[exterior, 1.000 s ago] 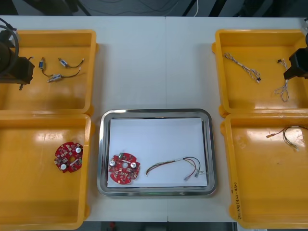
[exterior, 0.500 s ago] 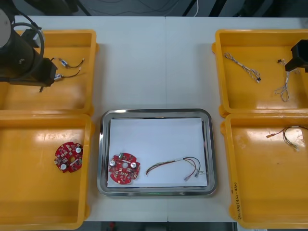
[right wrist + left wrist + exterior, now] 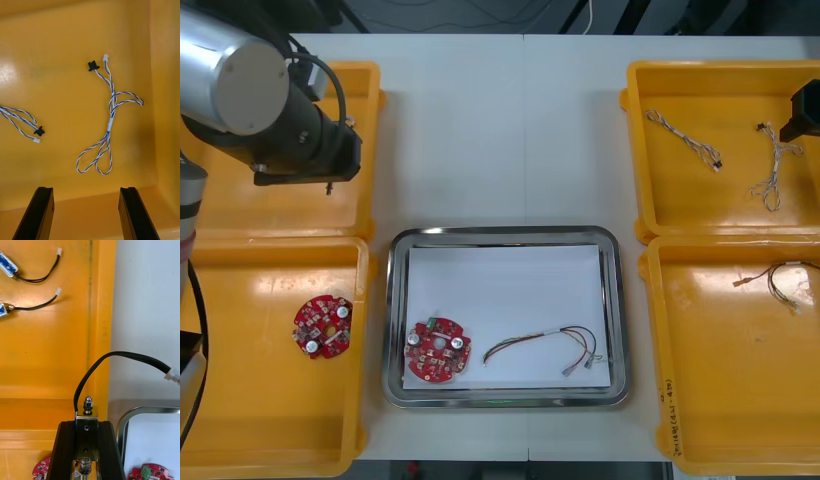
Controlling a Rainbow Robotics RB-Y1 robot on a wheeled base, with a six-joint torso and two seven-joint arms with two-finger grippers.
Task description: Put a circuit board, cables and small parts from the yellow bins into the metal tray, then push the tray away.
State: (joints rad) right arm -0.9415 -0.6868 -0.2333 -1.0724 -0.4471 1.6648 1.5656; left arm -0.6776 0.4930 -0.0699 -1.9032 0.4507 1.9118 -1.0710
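- The left end effector [image 3: 86, 427] is clenched on a small metal part [image 3: 87, 413], above the right wall of the far-left yellow bin [image 3: 45, 363]. The part's black cable [image 3: 112, 356] trails out over the bench [image 3: 150, 296].
- Step judged: carrying that part to the metal tray [image 3: 505, 233].
- Recommended: keep enough height for the dangling cable to clear the bin wall and tray rim. Lower over the bare white far half of the tray. Let go only once the cable lies inside.
- The right end effector [image 3: 86, 192] is released and empty, above a twisted blue and white cable [image 3: 109, 123] in the far-right bin.
- Count of containers: four yellow bins, one tray.
- Count of boards: two. One circuit board [image 3: 438, 351] is in the tray, one in the near-left bin.
- Count of cables: two twisted cables and two red and yellow cables. One red and yellow cable [image 3: 545, 345] is in the tray, one in the near-right bin.
- Count of small metal parts: four. One is held, three lie in the far-left bin.
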